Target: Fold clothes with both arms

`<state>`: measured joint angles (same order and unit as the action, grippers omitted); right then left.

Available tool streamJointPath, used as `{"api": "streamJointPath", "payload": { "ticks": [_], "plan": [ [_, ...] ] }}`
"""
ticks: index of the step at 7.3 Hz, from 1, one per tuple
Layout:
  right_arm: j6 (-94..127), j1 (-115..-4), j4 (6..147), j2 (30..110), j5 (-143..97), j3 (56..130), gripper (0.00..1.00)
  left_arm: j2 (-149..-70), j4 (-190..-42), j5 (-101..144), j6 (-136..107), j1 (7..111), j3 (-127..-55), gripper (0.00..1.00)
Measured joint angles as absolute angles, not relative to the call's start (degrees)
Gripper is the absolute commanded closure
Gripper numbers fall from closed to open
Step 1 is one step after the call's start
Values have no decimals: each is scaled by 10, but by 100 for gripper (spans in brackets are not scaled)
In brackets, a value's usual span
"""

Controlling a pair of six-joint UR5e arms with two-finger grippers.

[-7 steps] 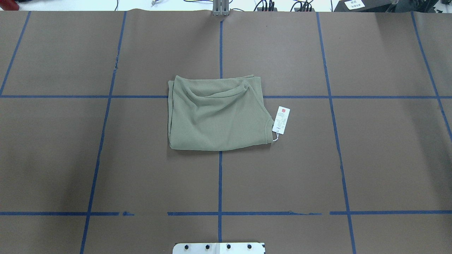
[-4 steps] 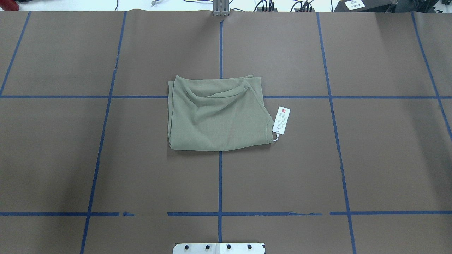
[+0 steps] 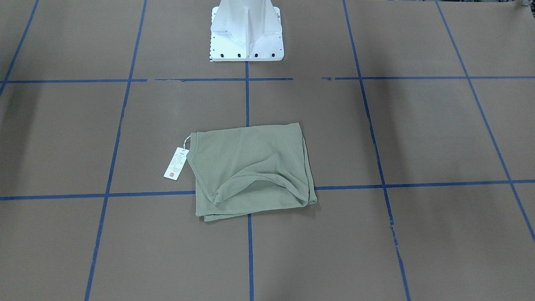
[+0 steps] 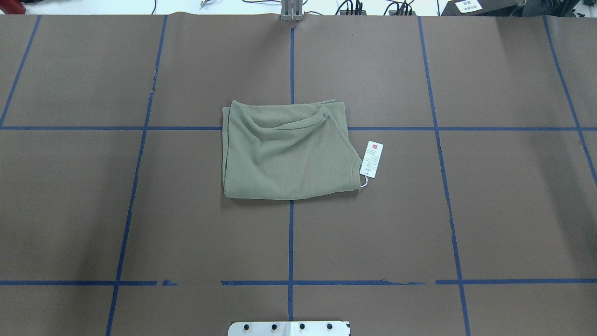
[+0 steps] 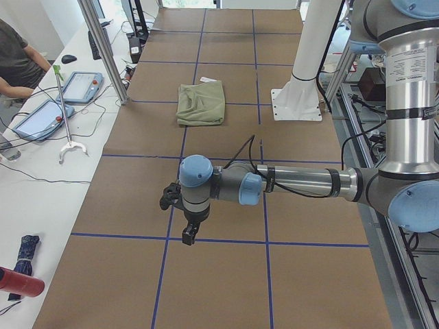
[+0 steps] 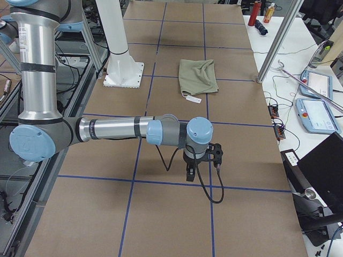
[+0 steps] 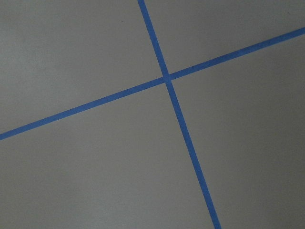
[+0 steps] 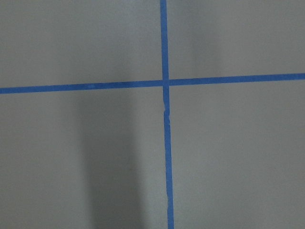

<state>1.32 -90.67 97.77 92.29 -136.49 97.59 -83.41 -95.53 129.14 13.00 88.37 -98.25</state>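
Nothing moved over the last second in the overhead view: shirt (image 4: 287,151) and hang tag (image 4: 372,159) sit exactly where they were.

Shirt is folded into a rough rectangle, flat on the brown table (image 4: 489,210). It's mid-width and slightly nearer the far edge than the robot-side edge, straddling a crossing of blue tape lines (image 4: 290,242). There's a loose crease with an open fold along its far side. The tag lies flat on the table just off the shirt's right edge, tied by a thin string. The front-facing view shows the same shirt (image 3: 253,169) mirrored, tag (image 3: 177,163) on that view's left, white base pedestal (image 3: 245,29) at the robot-side edge.

Left arm (image 5: 295,181) is stretched out low over the table's left end, left gripper (image 5: 188,233) pointing down, well apart from the shirt. Right arm (image 6: 112,129) mirrors it at the right end, right gripper (image 6: 191,172) pointing down, also well clear. Neither touches anything.

Jaws: can't tell for either, since they show only in the side views. Both wrist cams show just brown surface and a tape crossing (image 7: 167,78).
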Motion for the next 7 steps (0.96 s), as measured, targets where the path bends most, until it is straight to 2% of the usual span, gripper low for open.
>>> {"api": "streamJointPath", "payload": {
  "ticks": [5, 7],
  "plan": [
    [15, -907, 970, 938, -1363, 967, 0, -831, -957, 1291, 119, 887, -979, 0],
    [15, -907, 969, 936, -1363, 968, 0, -824, -957, 1293, 27, 888, -979, 0]
  ]
}}
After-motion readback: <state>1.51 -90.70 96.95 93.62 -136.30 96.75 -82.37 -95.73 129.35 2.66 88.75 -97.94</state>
